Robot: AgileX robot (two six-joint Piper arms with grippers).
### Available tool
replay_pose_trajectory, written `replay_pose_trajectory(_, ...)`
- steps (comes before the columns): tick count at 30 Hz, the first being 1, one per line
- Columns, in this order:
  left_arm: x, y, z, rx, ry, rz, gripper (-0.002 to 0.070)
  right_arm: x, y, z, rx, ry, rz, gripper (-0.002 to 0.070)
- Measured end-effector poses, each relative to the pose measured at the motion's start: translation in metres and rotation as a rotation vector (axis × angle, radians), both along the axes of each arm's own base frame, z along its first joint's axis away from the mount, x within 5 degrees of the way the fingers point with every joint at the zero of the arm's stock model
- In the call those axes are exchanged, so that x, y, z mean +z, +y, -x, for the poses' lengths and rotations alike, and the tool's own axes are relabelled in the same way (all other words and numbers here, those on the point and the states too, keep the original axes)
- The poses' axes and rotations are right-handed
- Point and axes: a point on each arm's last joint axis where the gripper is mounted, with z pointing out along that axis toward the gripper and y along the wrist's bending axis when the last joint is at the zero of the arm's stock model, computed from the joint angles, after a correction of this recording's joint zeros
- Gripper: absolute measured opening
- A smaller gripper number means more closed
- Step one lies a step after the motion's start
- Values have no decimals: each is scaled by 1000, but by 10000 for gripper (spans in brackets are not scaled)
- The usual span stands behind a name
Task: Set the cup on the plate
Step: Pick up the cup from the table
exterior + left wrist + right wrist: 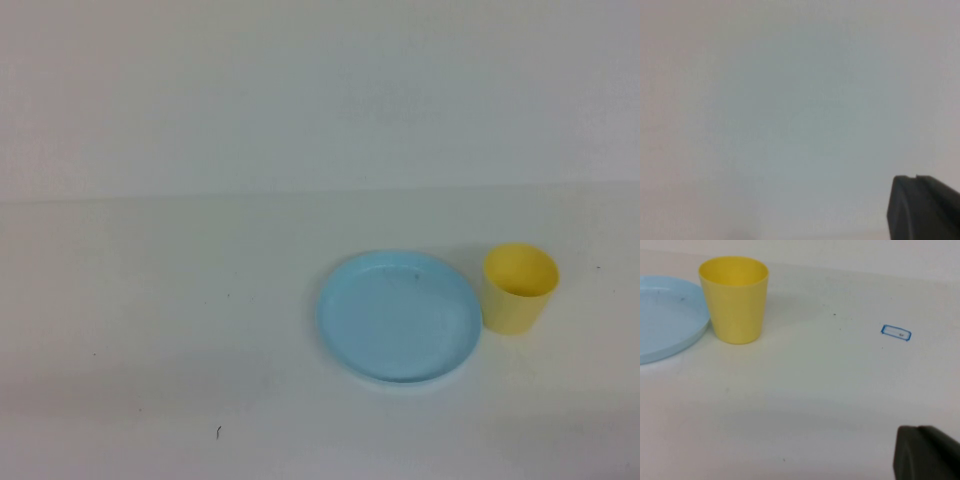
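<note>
- High view: the cup (519,288) stands upright on the white surface (160,330), just beside the plate (398,316) on the plate's right side, almost touching its rim. The plate is empty, so the task is not yet done. No arm shows in this view.
- Left wrist view: only a dark corner of the left claw (922,207) shows against a plain pale background. It is shut. Neither cup nor plate is visible here.
- Right wrist view: a dark part of the right claw (925,452) shows at the edge, and it is shut too. The cup (734,299) stands ahead of it, well apart, with its open mouth up and its long axis vertical, beside the plate (667,320). A small blue mark (896,333) lies on the surface.
- Judgement: the right arm looks nearer to the cup, so it should reach forward to it.
</note>
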Motion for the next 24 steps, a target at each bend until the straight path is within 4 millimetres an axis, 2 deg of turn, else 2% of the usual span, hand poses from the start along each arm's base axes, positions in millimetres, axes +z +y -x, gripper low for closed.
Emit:
replay_pose_trajectory(3,-28,-1,-1,-21,42,37,1,0,0,0,0,0,0,1)
replay_pose_trajectory(5,-41,-1,-5,-29,87,91,1,0,0,0,0,0,0,1)
replay_pose_trajectory(8,-51,-2,-7,-37,132,84,1,0,0,0,0,0,0,1)
replay_pose_trajectory(24,-57,-4,-7,-55,148,76,1,0,0,0,0,0,-3,1)
